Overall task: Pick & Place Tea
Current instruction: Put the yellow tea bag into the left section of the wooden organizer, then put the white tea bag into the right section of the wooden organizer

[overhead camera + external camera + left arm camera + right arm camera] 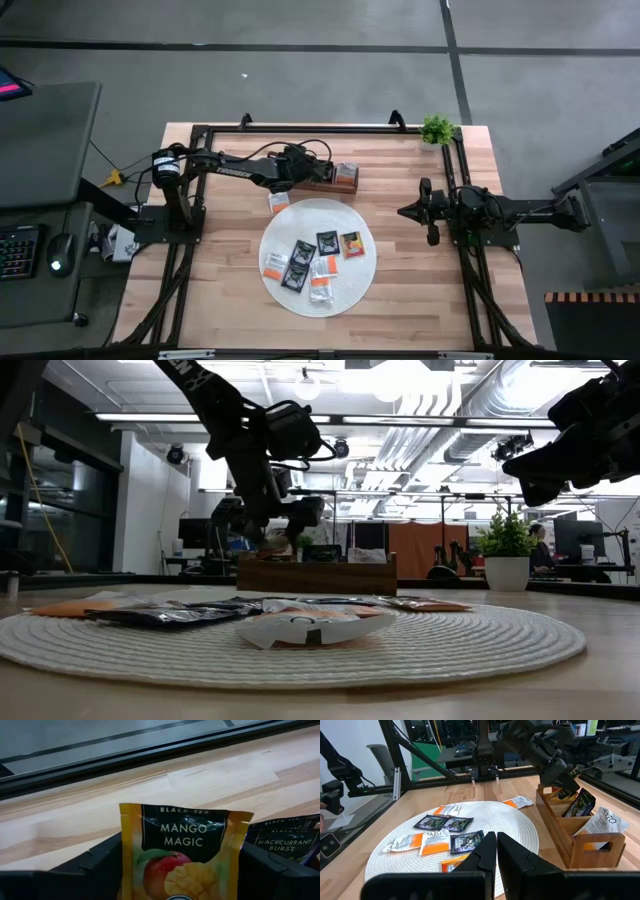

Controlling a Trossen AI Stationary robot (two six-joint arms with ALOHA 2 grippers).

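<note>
My left gripper hangs over the left end of the brown wooden tray at the table's far side, open around an orange-and-black "Mango Magic" tea sachet. Black blackcurrant sachets stand in the tray beside it. A white sachet leans in another compartment. Several black, orange and white sachets lie flat on the round white mat. One more sachet lies on the wood just off the mat. My right gripper is shut and empty, waiting near the table's right side. My left gripper no longer grips the Mango Magic sachet, which stands between the two open fingers. The fingers point down from above. The sachet's far edge sticks out beyond them toward the tray.
A small potted plant stands at the table's far right corner. A black metal frame runs along the table's far and side edges. Bare wood lies between the mat and the right arm.
</note>
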